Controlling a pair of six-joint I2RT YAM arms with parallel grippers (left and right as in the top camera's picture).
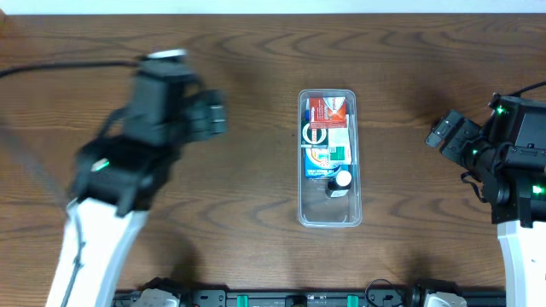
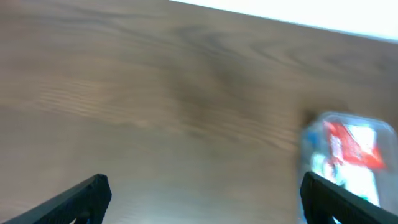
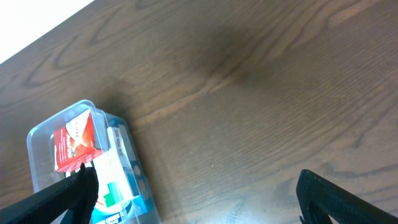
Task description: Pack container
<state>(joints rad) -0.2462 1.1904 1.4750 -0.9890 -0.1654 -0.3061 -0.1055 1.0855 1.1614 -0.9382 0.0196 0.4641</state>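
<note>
The container [image 1: 329, 213] is a long clear plastic tub in the middle of the table. It holds a red packet [image 1: 325, 109], a white and teal box [image 1: 328, 145] and a small white-capped item [image 1: 341, 181]. It also shows blurred in the left wrist view [image 2: 348, 155] and in the right wrist view [image 3: 68, 155]. My left gripper [image 2: 202, 193] is open and empty, raised well left of the container. My right gripper [image 3: 196, 193] is open and empty, to the right of the container.
The dark wooden table [image 1: 256, 68] runs to a pale far edge [image 2: 280, 12]. Black cables [image 1: 51, 68] trail from the left arm at the far left.
</note>
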